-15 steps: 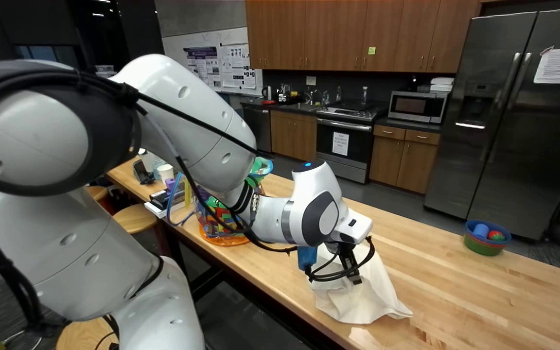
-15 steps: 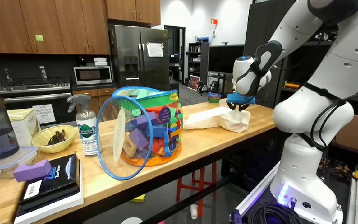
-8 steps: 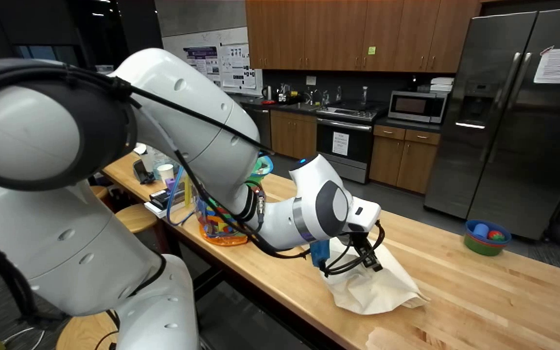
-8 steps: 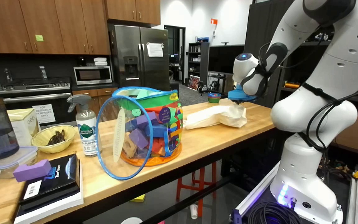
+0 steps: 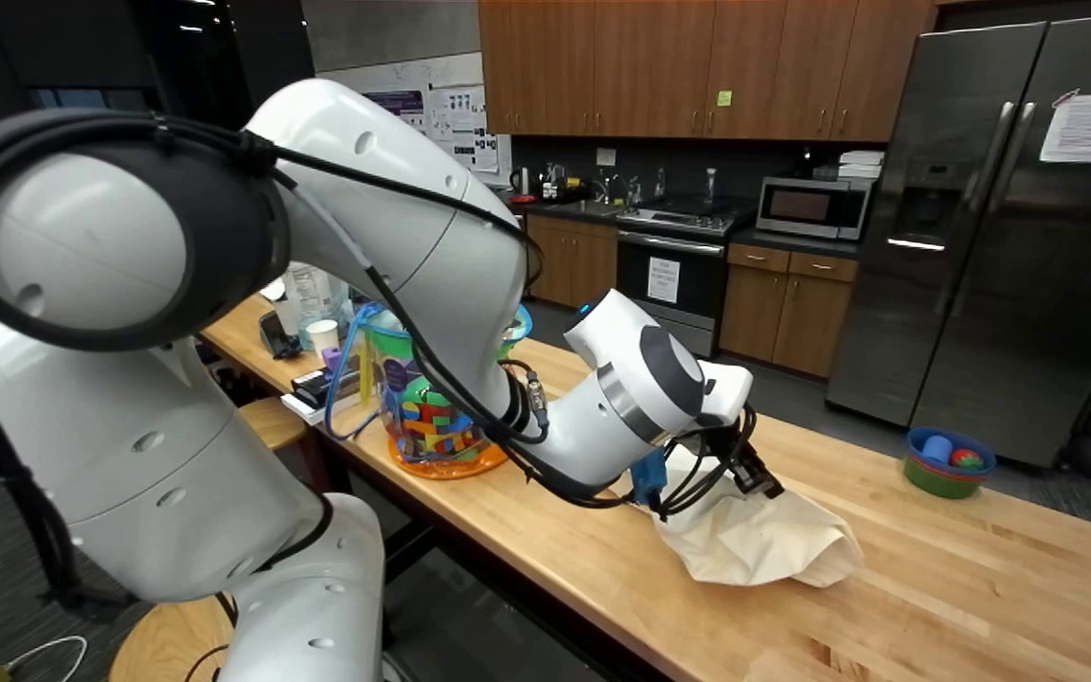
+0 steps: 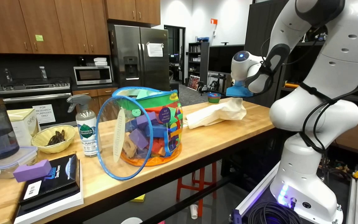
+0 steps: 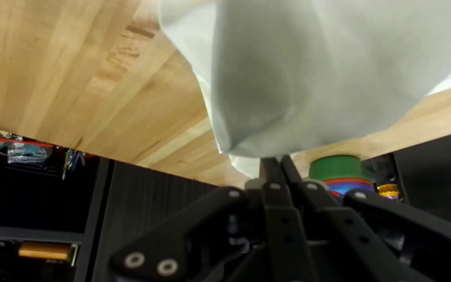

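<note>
"Kitchen background: wooden cabinets [image 5: 659,66], a microwave [image 5: 813,207] and a dark steel refrigerator [image 5: 991,284]. What's on the wooden tabletop [image 5: 943,568] in front?"

"Mainly a crumpled cream cloth [image 5: 759,545], visible in both exterior views. Its end by the robot's wrist is lifted in a loose fold, while the rest spreads over the wood."

"And the gripper [image 7: 276,161]? Does it have hold of anything?"

"Yes, the cloth. The wrist view shows the jaws drawn right together, with the cloth's edge pinched at their tips. The raised fabric hangs just in front of them."

"What sits around it?"

"Well apart from the cloth are stacked bowls [image 5: 941,485], green at the bottom and blue at the top, with something blue and something red inside. Off the cloth's opposite side stands a clear-sided bag [image 6: 155,101] full of colored toy blocks [image 6: 139,138]."

"Anything past the bag?"

"In an exterior view, a spray bottle [image 6: 86,133], a yellow basket [image 6: 53,147] of dark brown pieces I can't identify, and a purple block [image 6: 32,170] resting on a black box [image 6: 56,183]."
</note>
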Motion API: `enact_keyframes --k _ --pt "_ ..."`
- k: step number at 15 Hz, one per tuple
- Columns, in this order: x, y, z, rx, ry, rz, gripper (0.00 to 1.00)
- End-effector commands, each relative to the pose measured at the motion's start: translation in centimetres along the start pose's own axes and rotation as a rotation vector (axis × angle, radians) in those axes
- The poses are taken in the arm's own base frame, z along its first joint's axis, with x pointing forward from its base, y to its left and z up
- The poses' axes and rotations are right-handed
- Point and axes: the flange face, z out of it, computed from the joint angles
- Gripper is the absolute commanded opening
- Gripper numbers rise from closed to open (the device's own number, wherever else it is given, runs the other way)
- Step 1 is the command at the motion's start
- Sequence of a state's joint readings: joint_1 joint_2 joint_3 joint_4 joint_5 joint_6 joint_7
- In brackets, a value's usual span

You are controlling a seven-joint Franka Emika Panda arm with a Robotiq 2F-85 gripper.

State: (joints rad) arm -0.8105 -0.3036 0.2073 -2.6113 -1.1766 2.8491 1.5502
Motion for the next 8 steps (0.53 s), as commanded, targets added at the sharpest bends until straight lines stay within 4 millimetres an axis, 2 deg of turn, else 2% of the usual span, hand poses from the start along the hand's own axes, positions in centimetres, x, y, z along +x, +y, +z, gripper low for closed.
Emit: enact_keyframes --k 1,8 --pt "1.9 -1.5 0.6 0.029 0.092 0.008 0.01" --pt "4.8 -5.5 2.5 0.079 0.254 -0.046 0.01"
